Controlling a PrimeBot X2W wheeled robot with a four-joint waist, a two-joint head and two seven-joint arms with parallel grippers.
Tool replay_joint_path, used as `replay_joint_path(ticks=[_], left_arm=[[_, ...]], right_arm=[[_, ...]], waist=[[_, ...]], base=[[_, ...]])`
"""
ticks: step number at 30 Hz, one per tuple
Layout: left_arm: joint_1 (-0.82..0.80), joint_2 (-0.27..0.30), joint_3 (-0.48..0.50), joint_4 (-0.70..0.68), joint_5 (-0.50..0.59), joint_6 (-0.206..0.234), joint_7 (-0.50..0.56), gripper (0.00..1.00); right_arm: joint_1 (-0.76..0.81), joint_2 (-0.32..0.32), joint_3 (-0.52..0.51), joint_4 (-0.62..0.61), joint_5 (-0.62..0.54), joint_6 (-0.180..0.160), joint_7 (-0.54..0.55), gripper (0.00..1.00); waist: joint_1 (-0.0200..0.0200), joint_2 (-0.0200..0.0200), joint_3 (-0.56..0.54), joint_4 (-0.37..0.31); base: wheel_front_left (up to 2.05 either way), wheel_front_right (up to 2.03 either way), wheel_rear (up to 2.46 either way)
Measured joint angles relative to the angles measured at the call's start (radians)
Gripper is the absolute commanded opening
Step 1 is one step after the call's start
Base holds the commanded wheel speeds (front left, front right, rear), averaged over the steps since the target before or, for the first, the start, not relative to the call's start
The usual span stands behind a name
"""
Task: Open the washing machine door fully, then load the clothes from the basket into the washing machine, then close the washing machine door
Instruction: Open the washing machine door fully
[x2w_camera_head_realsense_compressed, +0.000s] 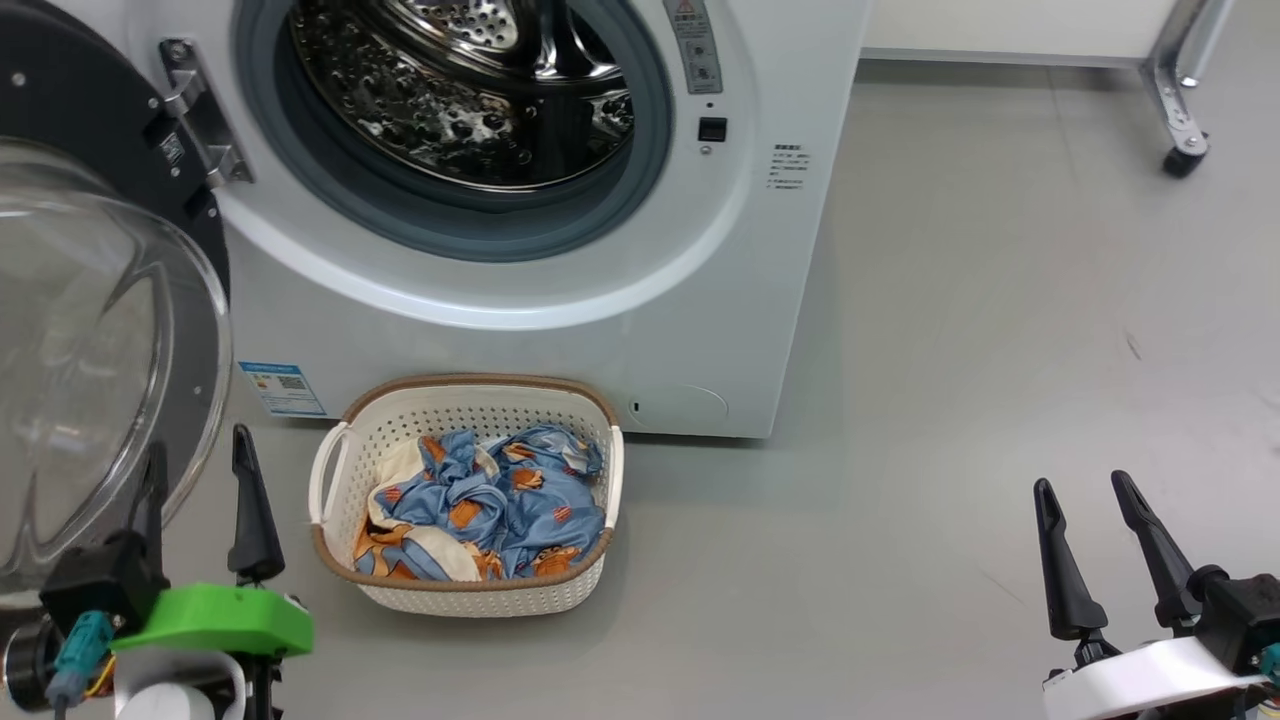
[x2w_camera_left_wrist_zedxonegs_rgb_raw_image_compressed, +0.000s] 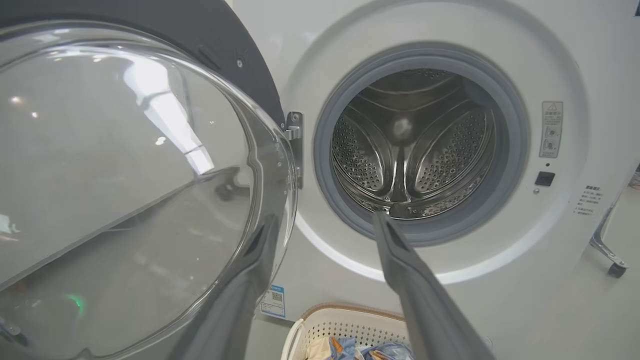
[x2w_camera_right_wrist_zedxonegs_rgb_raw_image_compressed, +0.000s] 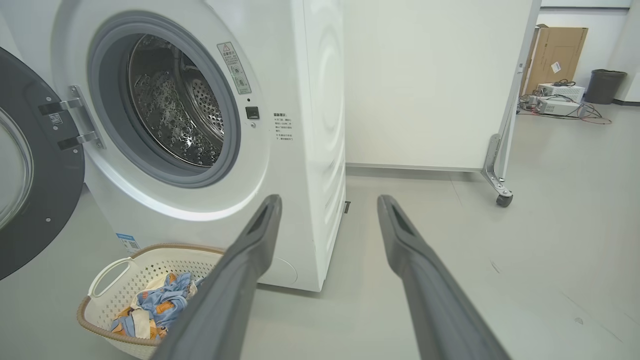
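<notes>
Down at 7 o'clock in the head view, the left tool (x2w_camera_head_realsense_compressed: 197, 440) stands with its two dark fingers spread wide and nothing between them. Over at 5 o'clock, the right tool (x2w_camera_head_realsense_compressed: 1082, 482) is spread just as wide and just as empty, hovering over bare grey floor (x2w_camera_head_realsense_compressed: 950, 400).

The left tool is close beside the bulging glass of the washing machine door (x2w_camera_head_realsense_compressed: 90, 330). One finger shows through the edge of the bowl, and I cannot tell if it touches. That door hangs at 9 o'clock, swung well back on its hinge (x2w_camera_head_realsense_compressed: 200, 115), so by my read the opening step is done.

At 3 o'clock of the left tool sits the basket (x2w_camera_head_realsense_compressed: 470, 382), on the floor hard against the foot of the washing machine (x2w_camera_head_realsense_compressed: 640, 340). The clothes (x2w_camera_head_realsense_compressed: 490, 505), blue with orange figures, lie bunched inside it, none lifted out.

Straight up at 12 o'clock from the basket, the grey gasket (x2w_camera_head_realsense_compressed: 420, 215) rings the steel drum (x2w_camera_head_realsense_compressed: 470, 90), and the drum looks empty from here.

So loading is the step in hand, and it has not begun. The next move calls for one tool, the left being nearer, to swing over the basket, drop into the heap, close on a good fold of fabric, then carry it up and over the gasket lip into the drum. Loose ends may trail and snag on the rim.
</notes>
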Motion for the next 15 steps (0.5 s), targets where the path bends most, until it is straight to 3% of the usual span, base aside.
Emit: replay_joint_path(ticks=[15], left_arm=[[0.196,0.006,-0.035,-0.046,0.031,-0.001,0.0,1.0]], right_arm=[[0.008,0.006,-0.016,-0.003,0.0,0.0,0.0,1.0]], waist=[[0.0,0.0,-0.015,-0.153]], base=[[0.0,0.0,0.0]])
